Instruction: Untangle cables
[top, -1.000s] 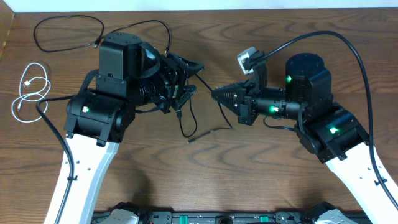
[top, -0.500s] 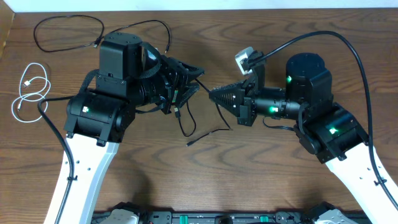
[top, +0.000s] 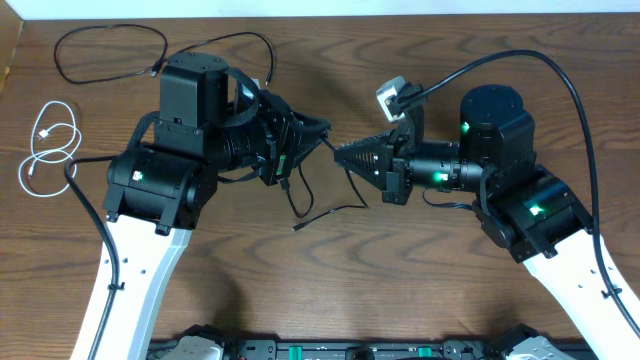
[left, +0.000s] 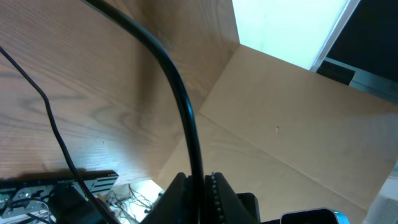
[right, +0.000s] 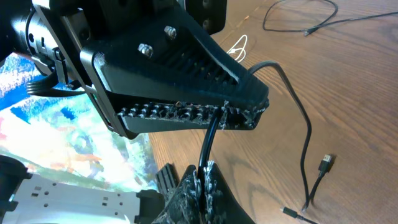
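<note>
**A:** Where are the cables at this moment?

**B:** One black cable (right: 307, 140) is between the two arms. The left gripper (top: 312, 133) is clamped on it, and the right gripper (top: 342, 155) is clamped on the same cable just beside it. Both wrist views show the fingers closed with the cord between them. The rest of this cable hangs down to the table (top: 420, 300) in a loose bend, and its plug (top: 297, 226) lies on the wood below the grippers.

**A:** And the other two?

**B:** The white cable (top: 47, 152) lies in small loops at the far left edge. The second black cable (top: 57, 58) makes a loop at the top left corner. Both are well apart from the held one, so I judge the work is nearly done — only this last cord needs to be laid out.

**A:** How should the step be done well?

**B:** I think the grippers should move apart slowly, in a straight line, so the short piece between them does not get a hard pull. One gripper could hold loosely and let the cord slide. The hanging end should drag freely — if the plug catches on the cord's own bend, a new knot may form. Then lower it flat on the bare wood, away from the left side.
</note>
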